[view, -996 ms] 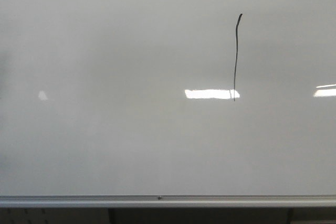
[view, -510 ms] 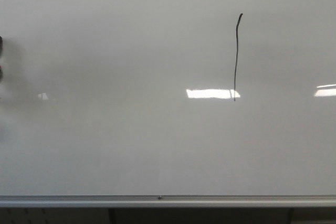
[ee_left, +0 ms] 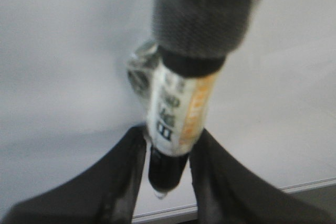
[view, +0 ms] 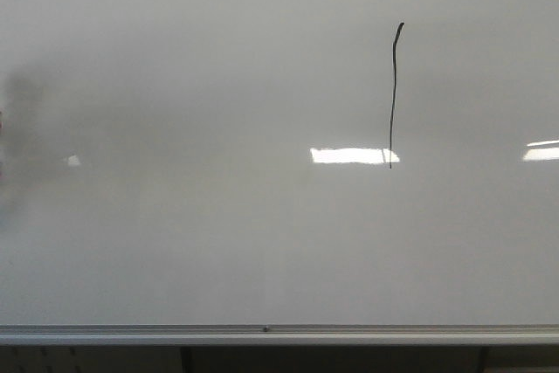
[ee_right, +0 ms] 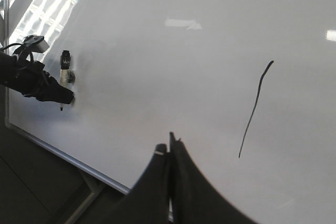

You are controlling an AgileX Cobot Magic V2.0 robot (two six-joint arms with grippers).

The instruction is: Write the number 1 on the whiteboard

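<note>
Since half a second ago, the dark shapes at the left edge of the front view have been drawn out of sight, only a faint shadow being left on the whiteboard (view: 218,242), while the number 1 (view: 393,93) is seen unchanged on its upper right part. A marker (ee_left: 176,114) is held clamped between the fingers of the left gripper (ee_left: 167,156), its tip apparently close to the board, whereas the right gripper (ee_right: 170,153) is closed on nothing. A stray mark could be left if that tip were brushed against the board during withdrawal.
</note>
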